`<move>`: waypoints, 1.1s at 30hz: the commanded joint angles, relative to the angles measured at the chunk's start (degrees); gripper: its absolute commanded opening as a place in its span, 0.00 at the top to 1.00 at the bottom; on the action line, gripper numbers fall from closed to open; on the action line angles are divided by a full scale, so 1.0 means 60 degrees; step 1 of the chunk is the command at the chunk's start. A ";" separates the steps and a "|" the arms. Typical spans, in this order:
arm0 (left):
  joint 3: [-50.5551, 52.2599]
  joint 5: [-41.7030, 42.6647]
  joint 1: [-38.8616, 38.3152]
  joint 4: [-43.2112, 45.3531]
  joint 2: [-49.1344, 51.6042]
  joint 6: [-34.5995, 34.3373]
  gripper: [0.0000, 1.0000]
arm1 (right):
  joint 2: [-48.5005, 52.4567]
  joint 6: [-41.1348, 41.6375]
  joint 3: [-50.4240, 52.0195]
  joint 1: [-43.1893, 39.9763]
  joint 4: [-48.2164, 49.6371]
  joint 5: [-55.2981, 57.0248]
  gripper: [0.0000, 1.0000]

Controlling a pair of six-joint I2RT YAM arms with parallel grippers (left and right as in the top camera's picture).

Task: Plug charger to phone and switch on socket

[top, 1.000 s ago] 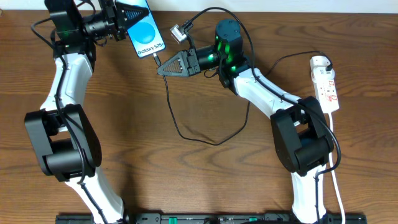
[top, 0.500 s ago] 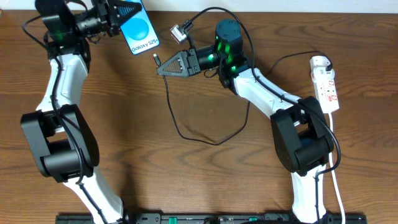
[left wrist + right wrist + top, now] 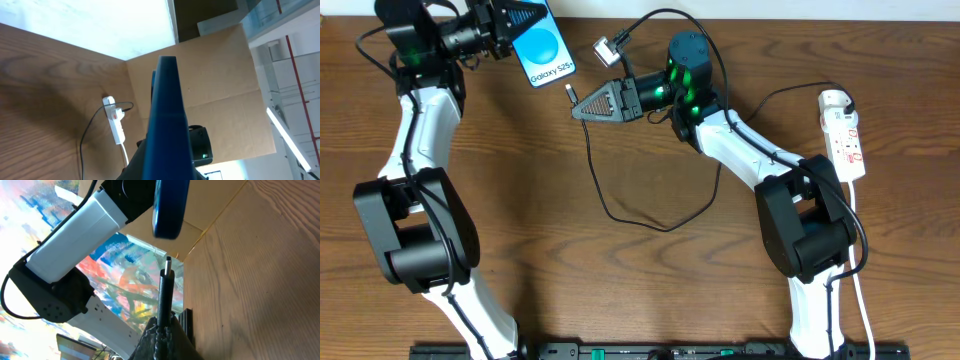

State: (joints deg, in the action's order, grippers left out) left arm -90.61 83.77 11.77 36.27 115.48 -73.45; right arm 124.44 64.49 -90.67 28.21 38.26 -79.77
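The phone (image 3: 546, 48), its blue screen reading "Galaxy S25+", is held up at the table's back left with my left gripper (image 3: 532, 20) shut on its top end. In the left wrist view the phone (image 3: 167, 115) shows edge-on. My right gripper (image 3: 580, 104) is shut on the charger (image 3: 569, 93) plug, whose tip points at the phone's lower end across a small gap. In the right wrist view the plug (image 3: 165, 287) stands up from the right gripper (image 3: 165, 330), just below the phone (image 3: 170, 205). The socket (image 3: 844, 130) lies at the far right, untouched.
The black charger cable (image 3: 640, 222) loops across the middle of the table, and its other end is plugged into the socket. The socket's white cord (image 3: 860, 290) runs down the right side. A cardboard wall (image 3: 215, 75) stands behind the table.
My left gripper has carried the phone a little up and to the left, widening the gap to the plug. The right gripper has nudged the plug slightly upward.
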 commanded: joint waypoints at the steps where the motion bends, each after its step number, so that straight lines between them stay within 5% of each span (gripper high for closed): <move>1: -0.0062 0.0215 -0.0138 0.0113 -0.0211 0.0204 0.92 | -0.0255 0.0036 -0.0073 0.0066 0.0073 -0.0029 0.99; 33: -0.0062 0.0211 -0.0273 0.0113 -0.0208 0.0306 0.93 | -0.0255 0.0219 -0.0073 0.0076 0.0386 -0.0058 0.99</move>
State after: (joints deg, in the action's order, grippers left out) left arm -90.61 84.12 10.26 36.27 115.50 -72.16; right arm 124.44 65.54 -90.67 28.21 40.21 -79.94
